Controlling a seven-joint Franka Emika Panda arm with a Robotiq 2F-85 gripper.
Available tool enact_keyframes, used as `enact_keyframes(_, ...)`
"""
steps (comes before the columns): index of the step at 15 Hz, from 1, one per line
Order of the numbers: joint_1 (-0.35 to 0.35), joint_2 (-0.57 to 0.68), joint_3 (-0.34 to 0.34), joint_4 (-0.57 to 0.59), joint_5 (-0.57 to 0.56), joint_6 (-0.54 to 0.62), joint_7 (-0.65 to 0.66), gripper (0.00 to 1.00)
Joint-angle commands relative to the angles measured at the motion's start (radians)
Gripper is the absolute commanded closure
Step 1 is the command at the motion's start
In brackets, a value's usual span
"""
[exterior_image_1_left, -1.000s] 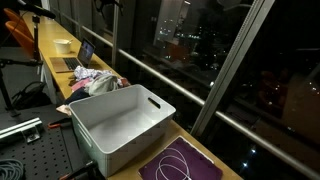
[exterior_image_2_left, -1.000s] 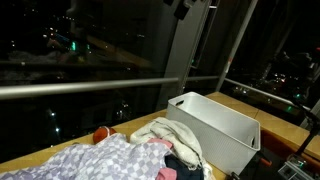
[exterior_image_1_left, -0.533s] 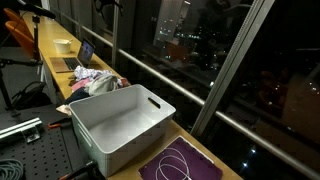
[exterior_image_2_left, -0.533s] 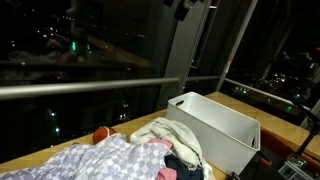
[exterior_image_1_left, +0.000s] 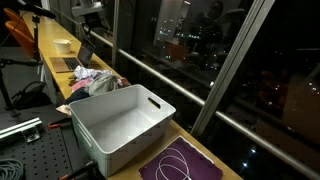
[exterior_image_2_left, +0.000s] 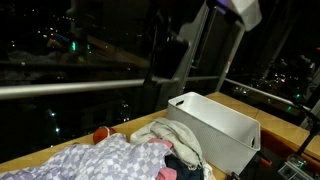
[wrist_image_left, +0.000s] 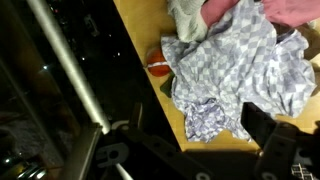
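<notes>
While the gripper hangs open and empty, one checkered cloth lies beneath — one white bin nearby.

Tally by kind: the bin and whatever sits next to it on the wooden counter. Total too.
White plastic bin: 1
Pile of mixed clothes: 1
Small red object: 1
Purple mat with a white cable loop: 1
Total: 4
</notes>
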Motion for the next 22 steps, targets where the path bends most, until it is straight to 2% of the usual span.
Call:
enact_keyframes(1, 0.045, 0.087, -0.034, -0.02, -0.089, 0.025, 0.132, 0.0)
enact_keyframes(4, 0.057, 0.158, -0.042, -0.034, -0.093, 0.044, 0.204, 0.0)
enact_keyframes(9, 0.116, 0.298, -0.064, 0.056, -0.11, 0.118, 0.266, 0.0)
enact_keyframes(16, 0.204, 0.472, -0.123, 0.209, -0.095, 0.161, 0.258, 0.0)
enact_keyframes(22, 0.209, 0.616, -0.162, 0.327, -0.064, 0.18, 0.238, 0.0)
